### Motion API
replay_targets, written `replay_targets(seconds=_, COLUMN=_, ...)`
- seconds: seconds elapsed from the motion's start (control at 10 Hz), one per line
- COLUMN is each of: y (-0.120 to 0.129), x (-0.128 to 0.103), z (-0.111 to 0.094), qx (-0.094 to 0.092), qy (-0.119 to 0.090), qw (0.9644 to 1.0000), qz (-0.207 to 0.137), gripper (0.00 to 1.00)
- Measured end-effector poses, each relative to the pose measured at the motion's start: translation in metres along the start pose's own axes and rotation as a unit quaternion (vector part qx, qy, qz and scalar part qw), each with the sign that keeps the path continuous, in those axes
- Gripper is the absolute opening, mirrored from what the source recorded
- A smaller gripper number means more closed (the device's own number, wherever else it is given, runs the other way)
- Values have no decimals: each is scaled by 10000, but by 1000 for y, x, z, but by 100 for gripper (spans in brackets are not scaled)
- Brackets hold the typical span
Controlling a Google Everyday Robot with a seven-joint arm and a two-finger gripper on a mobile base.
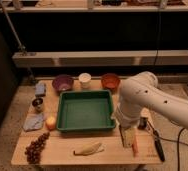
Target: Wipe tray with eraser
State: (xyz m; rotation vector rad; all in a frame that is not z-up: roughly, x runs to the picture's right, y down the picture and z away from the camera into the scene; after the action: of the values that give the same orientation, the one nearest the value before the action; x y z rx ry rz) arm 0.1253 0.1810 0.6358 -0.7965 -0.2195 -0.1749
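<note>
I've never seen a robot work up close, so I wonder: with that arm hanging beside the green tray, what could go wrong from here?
The end effector hangs open just right of the tray; the eraser is out of sight, perhaps beneath it. The carrot lies beside it, so it might grab or nudge the carrot instead. The black tool lies close on the far side and could be knocked. Swinging over, the arm might bump the tray's rim.
</note>
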Motion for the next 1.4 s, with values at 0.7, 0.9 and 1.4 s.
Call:
replay_targets(seconds=0.7, y=-25, x=42, z=67, qx=-3, qy=-26, qw=9982, qz=602, gripper=80)
replay_targets(seconds=0.9, y=-25, x=41, z=67, qx=-4, qy=-25, qw=9982, qz=597, gripper=80)
replay_targets(seconds=1.4, y=-25, x=42, z=67, qx=-6, qy=-24, qw=9982, qz=605, gripper=80)
